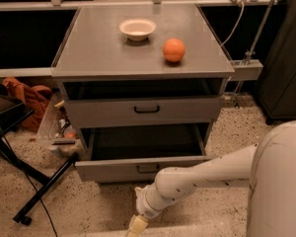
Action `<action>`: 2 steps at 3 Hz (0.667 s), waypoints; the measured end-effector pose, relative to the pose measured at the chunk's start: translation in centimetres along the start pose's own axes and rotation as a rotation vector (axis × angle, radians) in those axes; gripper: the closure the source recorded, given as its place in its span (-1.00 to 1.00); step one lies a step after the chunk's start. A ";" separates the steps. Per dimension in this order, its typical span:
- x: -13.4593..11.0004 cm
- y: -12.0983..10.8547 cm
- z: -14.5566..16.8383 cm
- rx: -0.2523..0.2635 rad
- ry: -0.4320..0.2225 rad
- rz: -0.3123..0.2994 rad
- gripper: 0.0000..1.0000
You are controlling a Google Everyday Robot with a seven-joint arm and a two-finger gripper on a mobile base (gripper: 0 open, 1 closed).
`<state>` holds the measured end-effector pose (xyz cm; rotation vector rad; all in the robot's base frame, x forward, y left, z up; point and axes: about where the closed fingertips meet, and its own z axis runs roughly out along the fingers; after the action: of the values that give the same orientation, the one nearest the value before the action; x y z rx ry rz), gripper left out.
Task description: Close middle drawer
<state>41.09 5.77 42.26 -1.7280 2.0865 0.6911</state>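
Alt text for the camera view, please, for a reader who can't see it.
The middle drawer of a grey cabinet stands pulled out, while the robot's tool hangs just below its front, at the picture's bottom edge. A white bowl and an orange sit on the cabinet top.

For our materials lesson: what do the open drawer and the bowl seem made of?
Open drawer: probably painted metal or laminate; flat, matte, even grey. Bowl: perhaps ceramic or plastic; smooth, pale. The gripper hangs low before the drawer front.
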 end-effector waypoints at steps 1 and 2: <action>0.3 -0.7 -0.1 0.029 -0.041 -0.004 -1.00; 0.2 -3.1 0.0 0.073 -0.137 -0.035 -0.62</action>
<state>44.05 5.13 41.72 -1.6266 1.9597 0.6940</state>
